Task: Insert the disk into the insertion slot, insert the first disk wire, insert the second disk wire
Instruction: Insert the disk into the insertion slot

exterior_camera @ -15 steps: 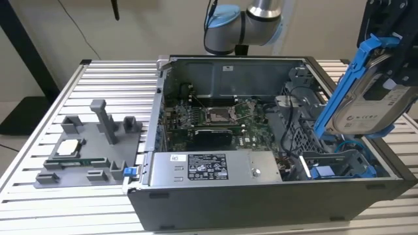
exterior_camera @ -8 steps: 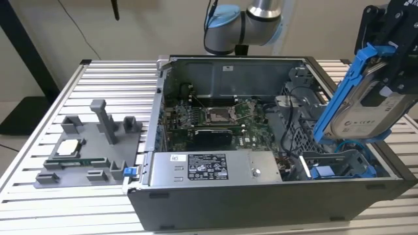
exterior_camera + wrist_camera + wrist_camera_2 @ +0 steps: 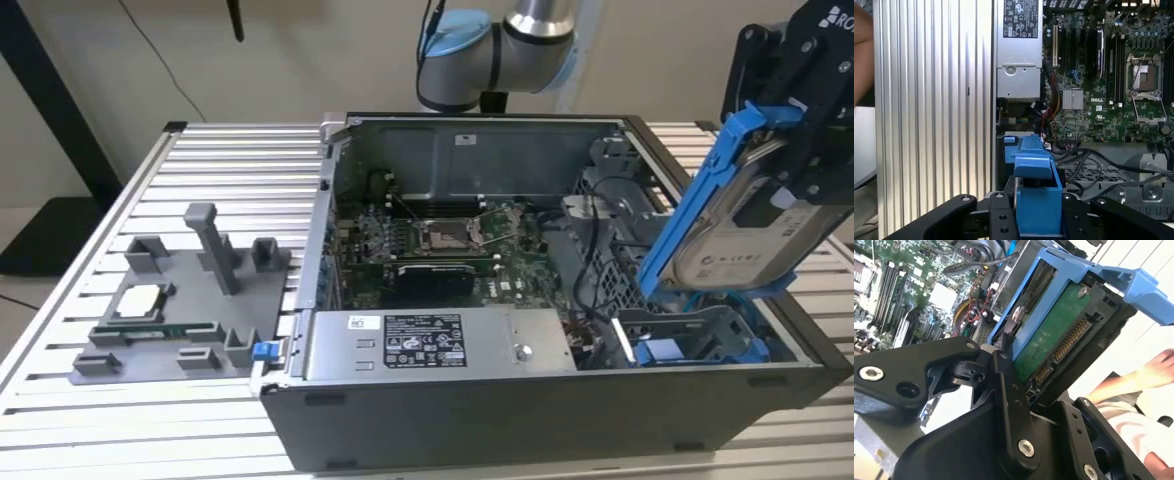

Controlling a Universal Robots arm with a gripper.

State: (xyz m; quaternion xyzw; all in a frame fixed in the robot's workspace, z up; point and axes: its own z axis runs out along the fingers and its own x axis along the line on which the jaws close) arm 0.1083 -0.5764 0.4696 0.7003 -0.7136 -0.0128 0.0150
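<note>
A ribbed metal table [image 3: 120, 420] stands before a pale wall [image 3: 307, 50], with a grey parts tray [image 3: 187, 310] towards the exterior view's left and an open computer case [image 3: 534, 415] beside it. Inside the case lie the motherboard [image 3: 441, 240] and a silver power-supply box [image 3: 427, 345]. The gripper [image 3: 787, 185] is clamped on the disk [image 3: 741, 240], which hangs tilted, lower end just above the insertion slot [image 3: 687, 335] at the case's corner on the exterior view's right. A person's hand [image 3: 1159, 370] shows in the second wrist view.
</note>
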